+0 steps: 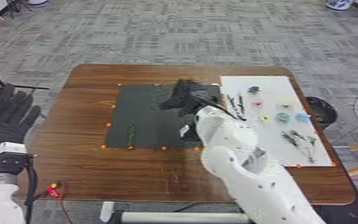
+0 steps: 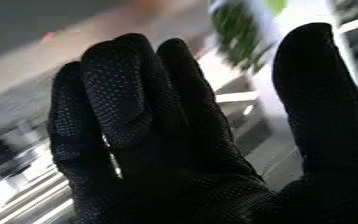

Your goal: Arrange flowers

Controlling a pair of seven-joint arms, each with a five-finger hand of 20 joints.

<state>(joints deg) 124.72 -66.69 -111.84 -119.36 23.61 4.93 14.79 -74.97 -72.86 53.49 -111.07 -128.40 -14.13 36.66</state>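
In the head view my right hand (image 1: 186, 97) is over the upper right part of the dark mat (image 1: 158, 120), near the white sheet. The right wrist view shows my right hand (image 2: 158, 115) with relaxed fingers and the thumb apart, nothing held between them; a blurred green plant piece (image 2: 238, 32) lies beyond the gap. A thin green stem (image 1: 132, 134) is on the mat's lower left. On the white sheet (image 1: 278, 157) are dark stems (image 1: 236, 106), leafy sprigs (image 1: 293, 137), a pink flower (image 1: 257, 102) and a blue flower (image 1: 302, 117). My left hand (image 1: 7, 120) is open at the far left, off the table.
The brown table (image 1: 78, 170) carries small orange markers around the mat and sheet. A black bin (image 1: 322, 111) stands on the floor beyond the table's right edge. Red and black cables (image 1: 58, 192) run by the near left corner.
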